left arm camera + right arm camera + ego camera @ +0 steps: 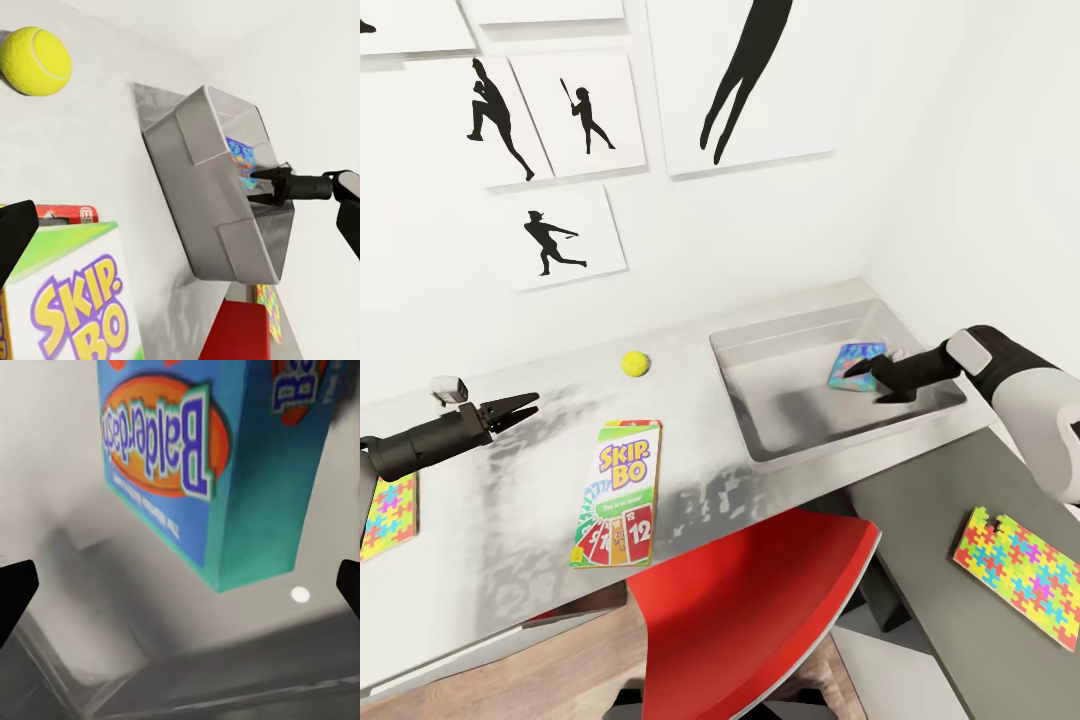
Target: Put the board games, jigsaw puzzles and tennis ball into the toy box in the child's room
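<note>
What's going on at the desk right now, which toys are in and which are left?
The right end effector hangs open inside the toy box, just off the blue board game lying in it. The left end effector is open above the table. Outside the box: Skip-Bo game, tennis ball, and both jigsaw puzzles.

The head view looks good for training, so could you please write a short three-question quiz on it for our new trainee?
1. True or false: the blue board game lies inside the toy box.
2. Which toy lies nearest the left tool? A) tennis ball B) Skip-Bo game C) blue board game
3. How many jigsaw puzzles are visible?

Key: 1 true; 2 B; 3 two, one under the left arm, one on the dark lower desk.
</note>
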`<state>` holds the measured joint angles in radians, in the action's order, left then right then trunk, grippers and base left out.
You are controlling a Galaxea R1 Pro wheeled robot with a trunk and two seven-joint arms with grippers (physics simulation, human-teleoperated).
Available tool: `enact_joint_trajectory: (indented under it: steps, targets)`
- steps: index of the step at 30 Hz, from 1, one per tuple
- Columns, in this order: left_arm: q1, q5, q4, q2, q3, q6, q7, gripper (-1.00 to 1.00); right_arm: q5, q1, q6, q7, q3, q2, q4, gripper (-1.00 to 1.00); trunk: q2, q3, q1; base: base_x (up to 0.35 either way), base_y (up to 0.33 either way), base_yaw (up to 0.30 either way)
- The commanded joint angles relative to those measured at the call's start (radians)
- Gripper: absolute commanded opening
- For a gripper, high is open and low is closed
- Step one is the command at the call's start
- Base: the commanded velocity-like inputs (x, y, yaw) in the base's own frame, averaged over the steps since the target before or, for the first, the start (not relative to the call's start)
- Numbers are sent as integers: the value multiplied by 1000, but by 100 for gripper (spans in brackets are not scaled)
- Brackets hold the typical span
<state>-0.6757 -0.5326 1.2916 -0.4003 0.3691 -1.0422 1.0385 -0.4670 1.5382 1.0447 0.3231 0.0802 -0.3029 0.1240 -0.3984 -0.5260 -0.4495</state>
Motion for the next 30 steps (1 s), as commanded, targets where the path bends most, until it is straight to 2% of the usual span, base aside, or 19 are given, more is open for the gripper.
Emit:
enact_joint_trajectory:
  steps: [1,4,11,23,30]
  targets:
    - [-1,2,0,0,1,-4,4,100,-4,2,2,5,8,-1,0,100,-2,-1,-1,0,0,0]
    - [-1,2,0,0,1,-4,4,100,-5,12,2,5,-1,-2,-1,100,-2,-1,-1,0,0,0]
    - [-1,2,0,0,1,-4,4,100,-8,29,2,5,-57,-2,-31,100,-2,-1,-1,0,0,0]
    - [-1,2,0,0,1,-4,5,100,-10,43,2,4,-68,-4,-73,100,-2,-1,-1,0,0,0]
    - [-1,2,0,0,1,-4,5,100,-10,59,2,2,-122,-27,-115,100,-2,-1,-1,0,0,0]
